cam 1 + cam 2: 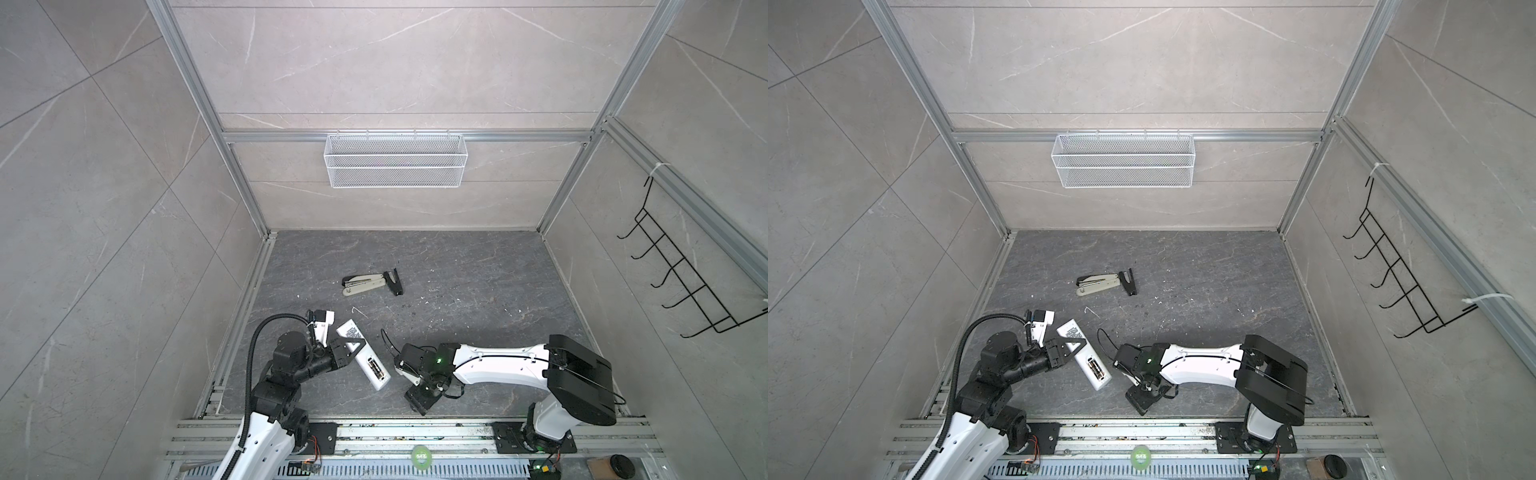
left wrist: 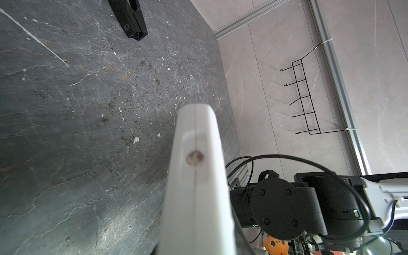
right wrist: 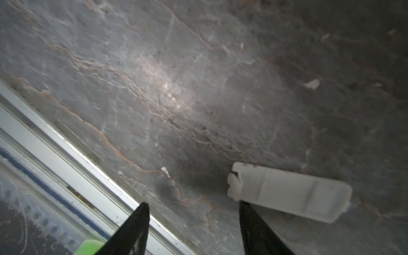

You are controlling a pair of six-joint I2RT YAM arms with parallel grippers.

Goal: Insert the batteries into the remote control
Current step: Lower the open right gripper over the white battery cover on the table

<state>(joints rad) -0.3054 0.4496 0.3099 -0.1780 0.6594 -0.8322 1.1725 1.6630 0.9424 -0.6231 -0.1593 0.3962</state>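
The left gripper (image 1: 353, 344) clamps the remote control (image 1: 360, 360) near its label end, label side up, the batteries (image 1: 375, 368) seated inside its open back. Only the right wrist view shows the loose white cover (image 3: 289, 192), lying at a fingertip of the wide-spread right gripper (image 3: 192, 204), beside the remote's battery end.

white "m-3" mark on the black stapler piece (image 2: 132, 19)

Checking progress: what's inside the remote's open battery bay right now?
The remote control shows its back, bay uncovered: batteries with metallic ends fill it, hiding the bay floor; too small to count. The lid lies apart on the table.
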